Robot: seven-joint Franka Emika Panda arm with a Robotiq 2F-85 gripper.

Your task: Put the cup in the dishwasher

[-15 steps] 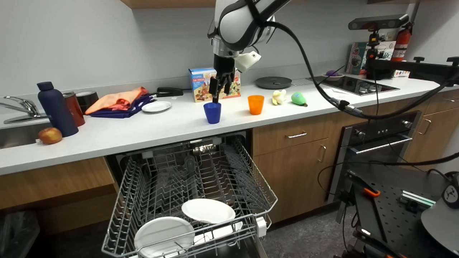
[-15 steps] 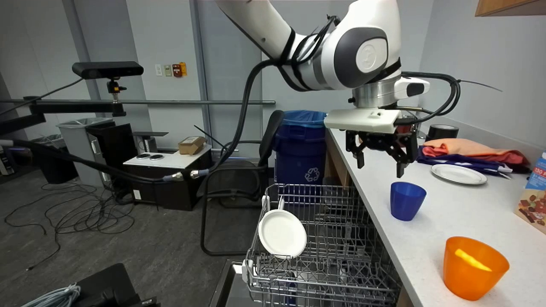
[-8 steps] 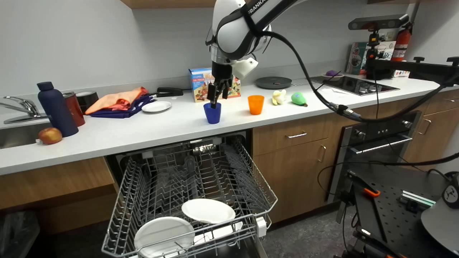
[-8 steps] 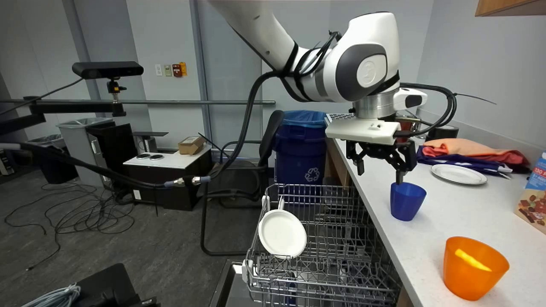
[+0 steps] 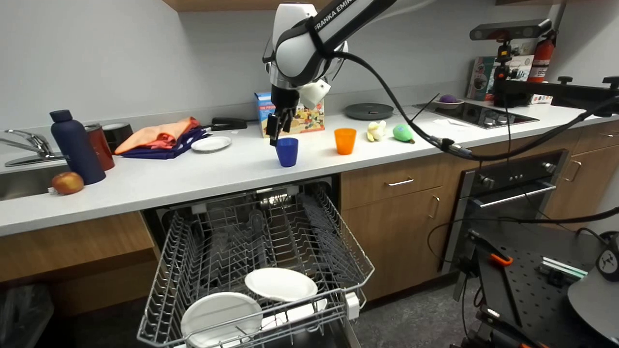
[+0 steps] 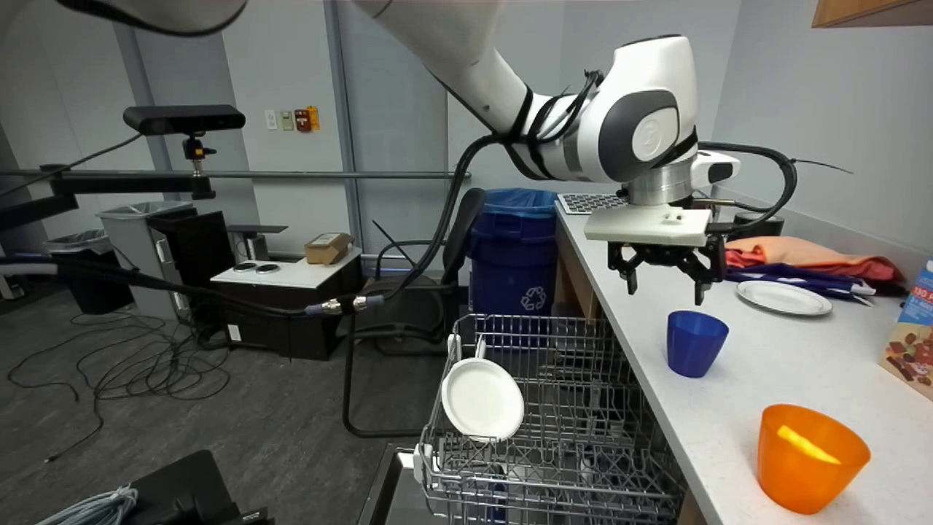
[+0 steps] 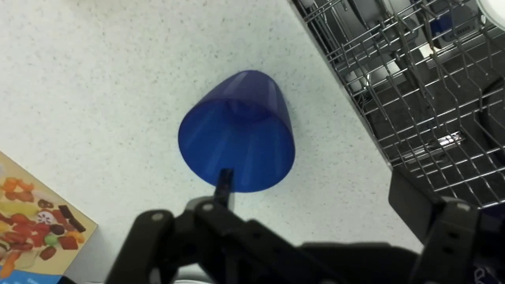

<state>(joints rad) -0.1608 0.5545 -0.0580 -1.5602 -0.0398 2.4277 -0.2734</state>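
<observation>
Wrist view puts you above the cup (image 7: 236, 134), your gripper (image 7: 313, 185) with its fingers spread well apart and nothing between them; one tip overlaps the rim from this angle. Expect thin plastic: light, a little springy, rather slick, hard to break. Take it just below the rim with a soft squeeze; the taper should help keep it from slipping down. The inside looks glossy, streaked with paler blue.

In an exterior view it stands upright on the counter (image 5: 193, 171), near the edge above the dishwasher (image 5: 290, 232): deep blue, handleless, narrowing to its base.

In an exterior view your fingertips show clear of its rim, so you'd need to centre and lower before pinching. Leave the orange cup (image 6: 810, 459), well apart, alone.
</observation>
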